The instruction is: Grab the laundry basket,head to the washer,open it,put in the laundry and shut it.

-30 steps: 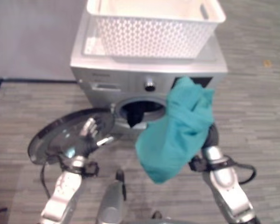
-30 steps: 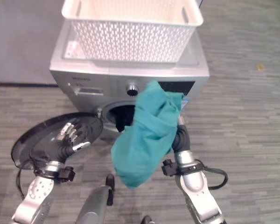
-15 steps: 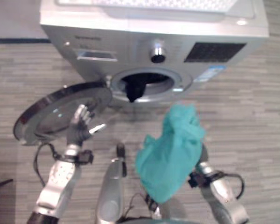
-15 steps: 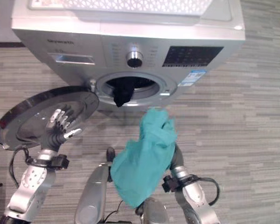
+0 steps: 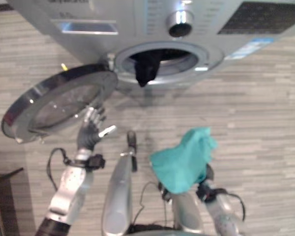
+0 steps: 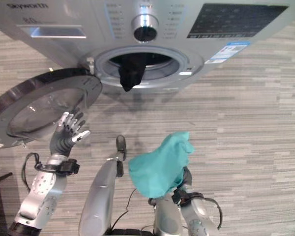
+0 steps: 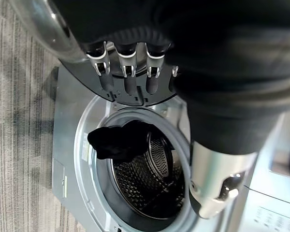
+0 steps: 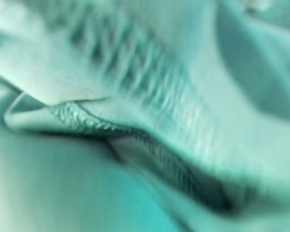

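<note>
The silver washer (image 5: pixel 137 19) stands with its round door (image 5: pixel 54 105) swung out to the left. A black garment (image 5: pixel 146 71) hangs over the lower rim of the drum opening (image 6: pixel 147 66). A teal cloth (image 5: pixel 183 160) is draped over my right hand (image 6: pixel 187 176), low and to the right in front of the opening; the cloth hides the fingers. The right wrist view has the teal cloth (image 8: pixel 145 116) pressed close. My left hand (image 5: pixel 91 130) is open, fingers straight, just below the door's edge. Its fingers (image 7: pixel 125 72) point at the door, with the black garment (image 7: pixel 118 140) beyond.
Grey striped flooring (image 5: pixel 265 113) lies around the washer. The open door sticks out over the floor on the left. A dark object's corner (image 5: pixel 2 182) sits at the lower left edge. The washer's knob (image 5: pixel 179 22) and detergent drawer (image 5: pixel 86 27) show above the opening.
The camera has dipped towards the washer front, so the white basket on top has left the picture. The teal cloth has come down from beside the opening to below it. The left hand stays by the door.
</note>
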